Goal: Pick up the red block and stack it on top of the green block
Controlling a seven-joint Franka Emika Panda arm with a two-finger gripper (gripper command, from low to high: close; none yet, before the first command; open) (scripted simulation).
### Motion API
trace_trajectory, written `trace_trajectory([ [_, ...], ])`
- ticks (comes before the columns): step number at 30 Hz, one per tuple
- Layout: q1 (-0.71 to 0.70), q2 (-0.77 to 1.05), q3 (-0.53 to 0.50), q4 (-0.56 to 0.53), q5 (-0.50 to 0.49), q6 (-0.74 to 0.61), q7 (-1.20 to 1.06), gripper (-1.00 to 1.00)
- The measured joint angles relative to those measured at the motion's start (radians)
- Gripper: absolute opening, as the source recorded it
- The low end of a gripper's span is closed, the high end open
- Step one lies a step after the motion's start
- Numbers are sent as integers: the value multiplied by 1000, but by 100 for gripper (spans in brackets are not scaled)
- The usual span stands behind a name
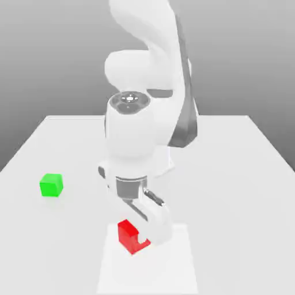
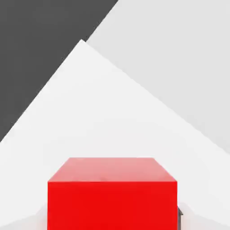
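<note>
The red block (image 1: 128,233) is held just above the white table (image 1: 230,173), near the front centre of the exterior view. My gripper (image 1: 141,237) is down at it, shut on the red block, with a white finger (image 1: 157,227) against its side on the exterior view's right. In the hand view the red block (image 2: 112,197) looms close, seen from just above its top face. The green block (image 1: 51,185) stands alone on the table, off toward the exterior view's left and a little further back than the red one.
The arm's bulky white body (image 1: 138,132) rises over the middle of the table behind the red block. A lighter rectangular patch (image 1: 173,271) marks the tabletop under the block. Bare tabletop lies between the two blocks.
</note>
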Motion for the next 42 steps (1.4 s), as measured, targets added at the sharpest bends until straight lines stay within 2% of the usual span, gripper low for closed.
trace_trajectory([
  [3, -147, -68, -58, -41, -48, -24, -80, -100],
  [16, -515, -327, -415, -229, -203, -91, -478, -100],
  [22, -474, -190, -479, -236, -114, 51, -573, -100],
  [26, -422, -56, -485, -235, 32, 178, -672, -100],
  [27, -399, -38, -493, -236, 56, 195, -688, 100],
  [33, -410, -29, -491, -236, 70, 203, -698, 100],
  [42, -539, -280, -427, -239, -157, -36, -544, 100],
])
